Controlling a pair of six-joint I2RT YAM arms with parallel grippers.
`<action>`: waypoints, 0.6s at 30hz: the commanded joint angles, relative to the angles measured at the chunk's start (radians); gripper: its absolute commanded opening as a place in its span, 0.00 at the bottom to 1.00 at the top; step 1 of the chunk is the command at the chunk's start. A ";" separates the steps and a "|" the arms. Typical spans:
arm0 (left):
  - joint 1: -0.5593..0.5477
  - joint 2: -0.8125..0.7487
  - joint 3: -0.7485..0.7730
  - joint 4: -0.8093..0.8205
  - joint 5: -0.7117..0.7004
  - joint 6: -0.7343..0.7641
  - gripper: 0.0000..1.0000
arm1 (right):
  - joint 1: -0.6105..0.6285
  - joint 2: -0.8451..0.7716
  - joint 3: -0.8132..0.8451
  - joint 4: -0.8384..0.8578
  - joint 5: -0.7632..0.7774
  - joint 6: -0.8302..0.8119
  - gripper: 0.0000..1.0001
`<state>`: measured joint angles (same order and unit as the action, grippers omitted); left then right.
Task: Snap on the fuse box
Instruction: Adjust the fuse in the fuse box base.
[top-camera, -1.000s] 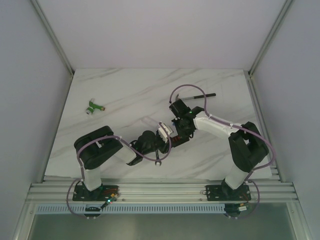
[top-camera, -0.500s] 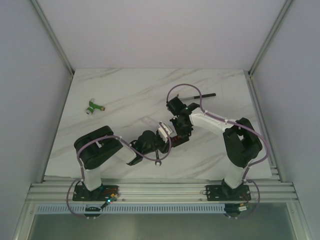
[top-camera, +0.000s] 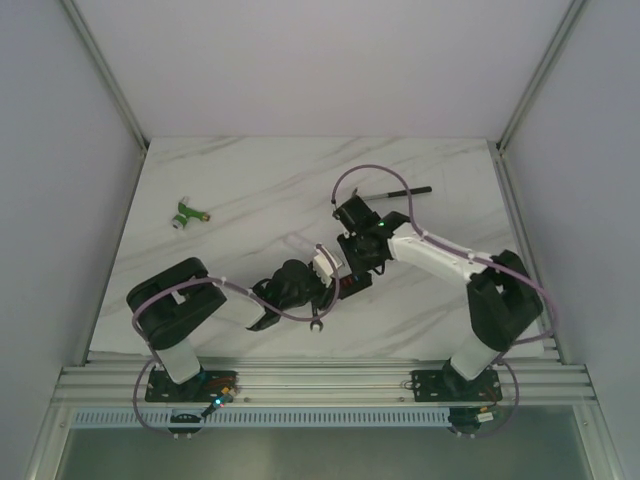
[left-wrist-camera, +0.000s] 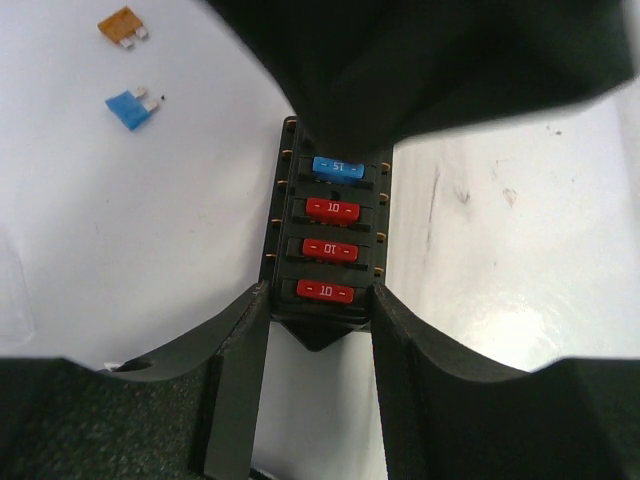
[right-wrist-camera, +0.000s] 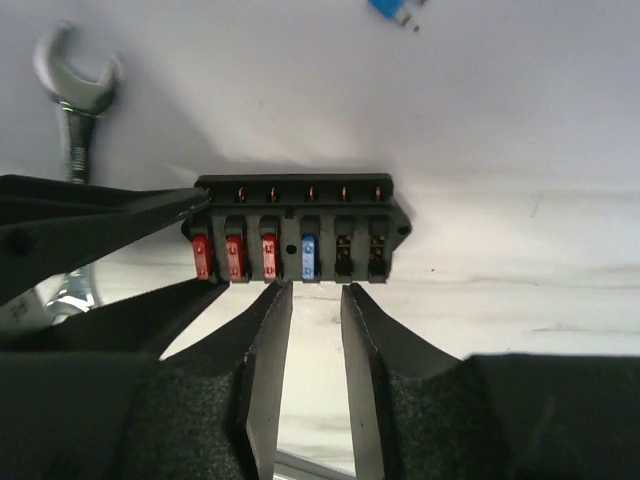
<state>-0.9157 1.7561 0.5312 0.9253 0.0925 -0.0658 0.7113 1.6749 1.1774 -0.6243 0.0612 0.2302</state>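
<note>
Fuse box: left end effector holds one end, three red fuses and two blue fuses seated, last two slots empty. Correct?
Not quite: only one blue fuse is seated in the fuse box, not two. The right wrist view shows three red fuses, one blue, then two empty slots. The left end effector does hold one end.

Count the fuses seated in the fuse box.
4. Three red fuses fill the fuse box's first three slots from the left in the right wrist view, a blue fuse the fourth; the last two slots look empty.
</note>
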 joint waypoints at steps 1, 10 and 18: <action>-0.003 -0.052 -0.023 -0.107 0.002 0.013 0.32 | 0.004 -0.123 0.014 0.041 0.032 -0.019 0.37; -0.002 -0.171 -0.044 -0.150 -0.056 0.000 0.72 | -0.056 -0.033 0.055 0.141 -0.005 -0.264 0.51; 0.048 -0.291 -0.062 -0.203 -0.104 -0.130 0.88 | -0.115 0.149 0.176 0.202 -0.137 -0.473 0.56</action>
<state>-0.9062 1.5108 0.4828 0.7673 0.0277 -0.1097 0.6140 1.7668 1.2770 -0.4744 -0.0013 -0.0948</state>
